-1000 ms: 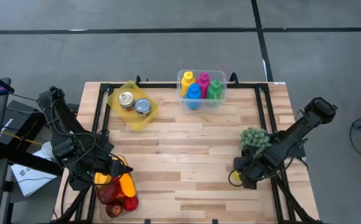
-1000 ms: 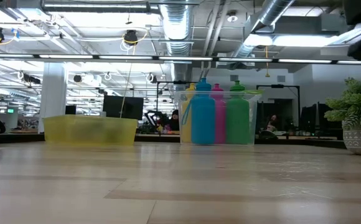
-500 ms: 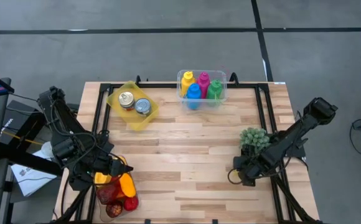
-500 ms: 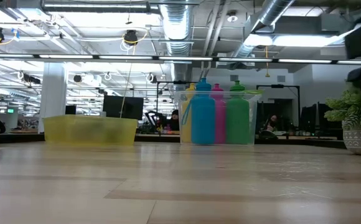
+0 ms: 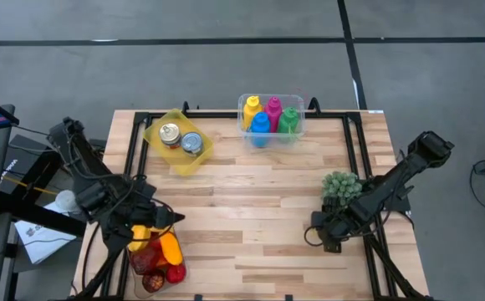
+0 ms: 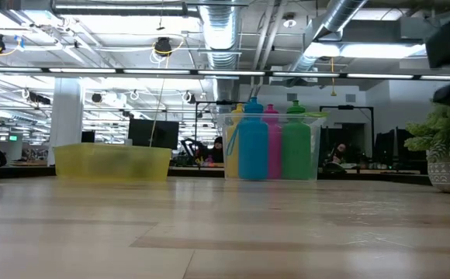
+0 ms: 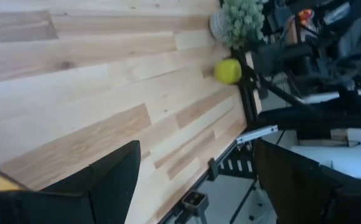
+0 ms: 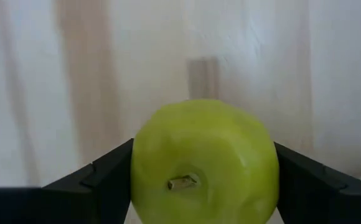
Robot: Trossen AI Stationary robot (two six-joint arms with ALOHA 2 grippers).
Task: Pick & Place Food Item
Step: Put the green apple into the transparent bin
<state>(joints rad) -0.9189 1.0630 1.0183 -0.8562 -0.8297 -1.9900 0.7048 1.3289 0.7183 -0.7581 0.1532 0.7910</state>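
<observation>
High view: wood-plank table (image 5: 251, 209) on a black frame, grey floor around it. Right pincer (image 5: 316, 238) low at the table's right front, just in front of a small potted plant (image 5: 340, 186). In the right wrist view a green apple (image 8: 204, 163) sits between the two dark fingers (image 8: 99, 180), both sides touching it, so the pincer looks closed on the apple, over the wood. In the left wrist view the same apple (image 7: 228, 70) shows just beside the plant (image 7: 241, 14).

Left pincer (image 5: 160, 221) at the left front corner, jaws wide, nothing between them, over a clear bin of produce (image 5: 156, 255) with red and orange-yellow pieces.

At the back: yellow tray (image 5: 178, 142) with two cans (image 5: 181, 138), clear tub (image 5: 270, 118) with yellow, pink, blue and green bottles. Middle of the table is bare wood.

Low view: tray (image 6: 111, 162) and bottles (image 6: 270, 143) against an open hall with ceiling ducts and lights; plant pot (image 6: 447, 167) at the right edge.
</observation>
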